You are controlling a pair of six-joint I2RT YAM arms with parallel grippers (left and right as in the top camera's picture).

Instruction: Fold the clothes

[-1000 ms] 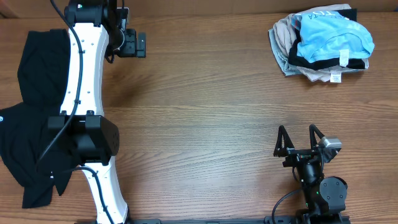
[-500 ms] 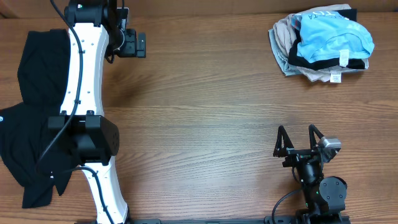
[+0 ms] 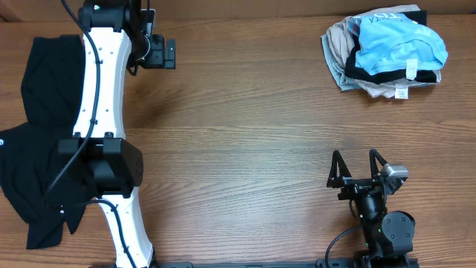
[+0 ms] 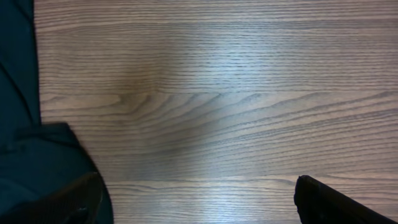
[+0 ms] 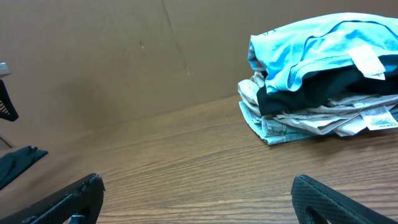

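A large plain black garment [image 3: 41, 141] lies spread at the table's left edge, partly under my left arm. It also shows in the left wrist view [image 4: 31, 162]. A light blue T-shirt [image 3: 401, 43] tops a pile of folded clothes [image 3: 372, 82] at the back right, seen too in the right wrist view [image 5: 311, 46]. My left gripper [image 3: 163, 52] is open and empty above bare wood at the back left, just right of the black garment [image 4: 199, 202]. My right gripper [image 3: 355, 160] is open and empty near the front right [image 5: 199, 196].
The wooden table [image 3: 245, 126] spans the view. A brown wall [image 5: 112, 56] rises behind the table. The pile under the blue shirt holds black, beige and white folded cloth with tags [image 5: 317, 115].
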